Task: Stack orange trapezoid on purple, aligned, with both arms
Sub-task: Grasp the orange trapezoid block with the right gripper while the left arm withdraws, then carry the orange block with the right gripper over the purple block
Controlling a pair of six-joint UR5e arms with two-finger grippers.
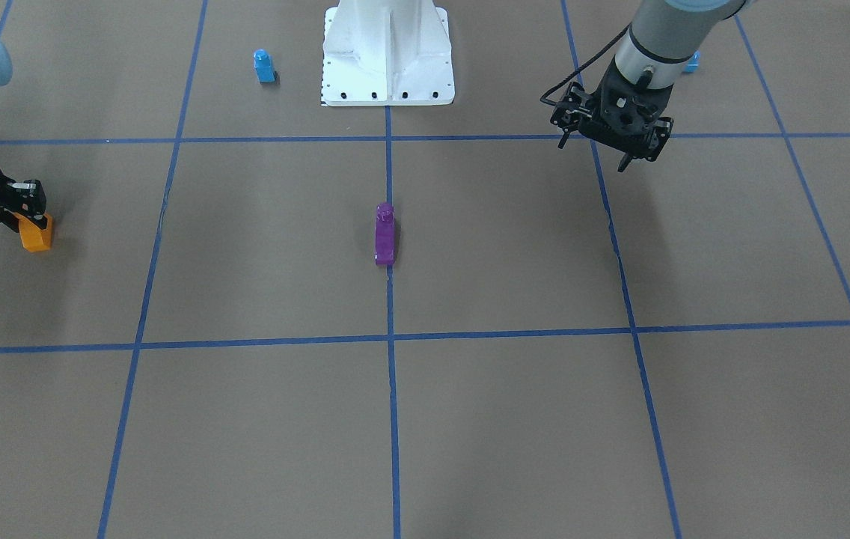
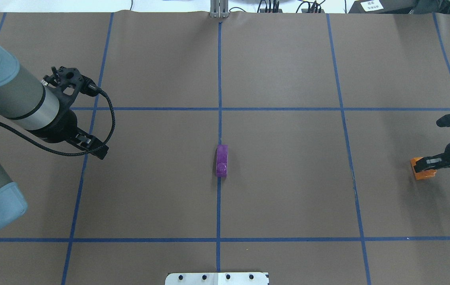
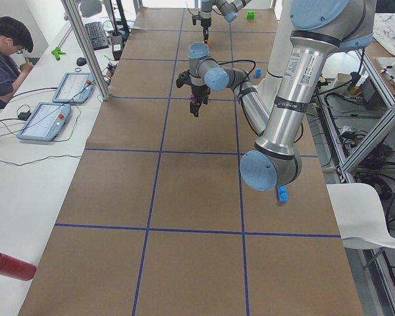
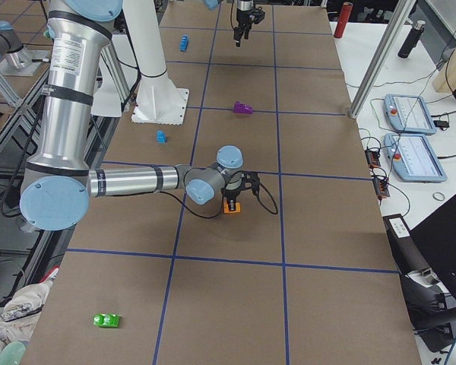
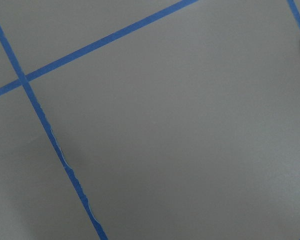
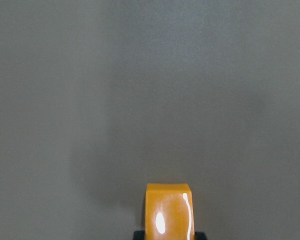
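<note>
The left gripper (image 2: 97, 149) is seen hanging over bare brown table (image 2: 288, 190) at the left of the overhead view, with nothing between its fingers, its jaws parted wide; its wrist camera shows only paper, blue tape and a purple sliver cut off at the right edge; at the middle, the purple (image 2: 222, 160) is laid flat on the central tape line (image 2: 218, 206), its long axis run along that line, toward and away from the robot; its stud is set at the end nearer the white base (image 2: 217, 278), and its slope falls away toward the far side; well apart, at the right edge, the orange trapezoid (image 2: 422, 173) is clamped between the fingers of the right gripper (image 2: 423, 163); its top and stud are hidden by a finger, so its heading is hard to make out, and whether it is lifted or touching the table cannot be judged
</note>
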